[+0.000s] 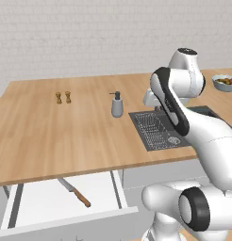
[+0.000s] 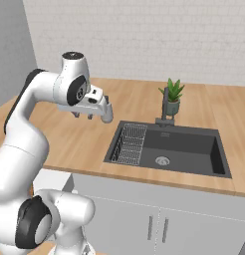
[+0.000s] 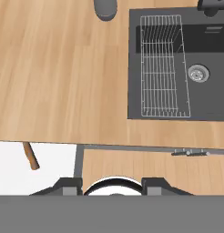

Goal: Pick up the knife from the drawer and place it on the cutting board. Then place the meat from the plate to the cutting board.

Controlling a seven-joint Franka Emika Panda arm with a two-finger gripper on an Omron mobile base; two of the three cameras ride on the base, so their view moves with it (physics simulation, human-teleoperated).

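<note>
The drawer (image 1: 37,204) stands pulled open below the counter edge, white inside. The knife (image 1: 74,192) lies in it on a slant, blade toward the counter and wooden handle toward the drawer front. In the hand view only the knife's brown handle (image 3: 30,155) pokes out from under the counter edge, at the lower left, in the drawer (image 3: 50,168). My gripper (image 2: 82,116) hangs above the wooden counter, left of the sink and pointing down. Its fingertips (image 3: 68,184) stand apart with nothing between them; the gripper (image 3: 111,184) is open. The cutting board, the meat and the plate are out of view.
A black sink (image 2: 184,147) with a wire rack (image 2: 130,144), a faucet (image 2: 165,107) and a potted plant (image 2: 172,97) lies to the right. A grey soap dispenser (image 1: 117,104) and two small shakers (image 1: 63,97) stand on the counter. A bowl of food (image 1: 225,82) sits far right.
</note>
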